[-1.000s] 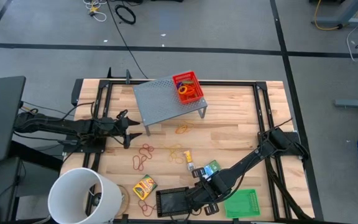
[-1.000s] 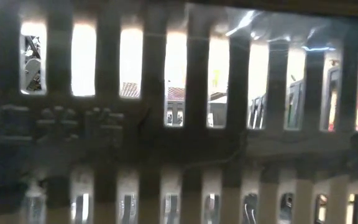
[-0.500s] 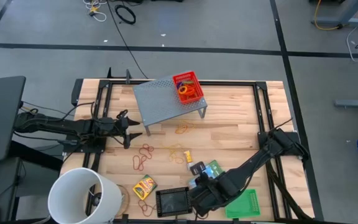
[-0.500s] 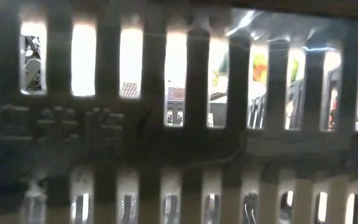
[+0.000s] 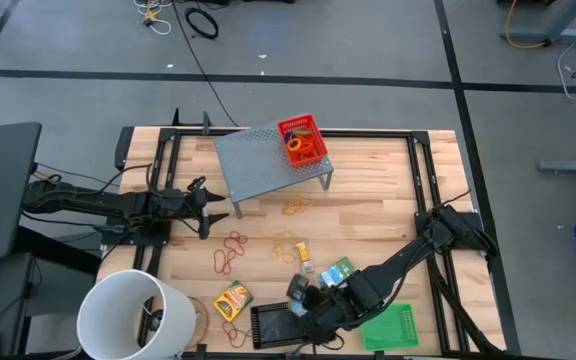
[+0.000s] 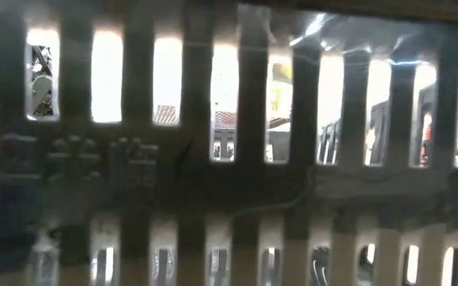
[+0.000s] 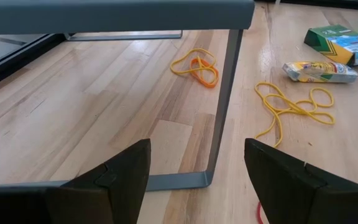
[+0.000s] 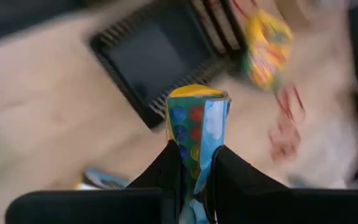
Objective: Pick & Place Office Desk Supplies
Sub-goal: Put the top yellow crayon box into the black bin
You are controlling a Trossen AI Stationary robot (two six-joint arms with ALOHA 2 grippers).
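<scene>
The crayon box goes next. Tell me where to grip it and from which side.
Come straight down on the crayon box: it lies flat and skewed near the white bucket. Close across its two long edges, fingers turned to match.

Blue-yellow packet (image 8: 196,134) upright, pinched above black mesh tray (image 8: 157,62).

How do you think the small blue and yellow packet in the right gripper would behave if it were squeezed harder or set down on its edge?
The small blue and yellow packet looks thin and flat between the right gripper's fingers, so it is probably light and may buckle under a harder squeeze. Set on edge it would likely tip over. Its printed surface could be slick, so it might slip above the black mesh tray.
</scene>
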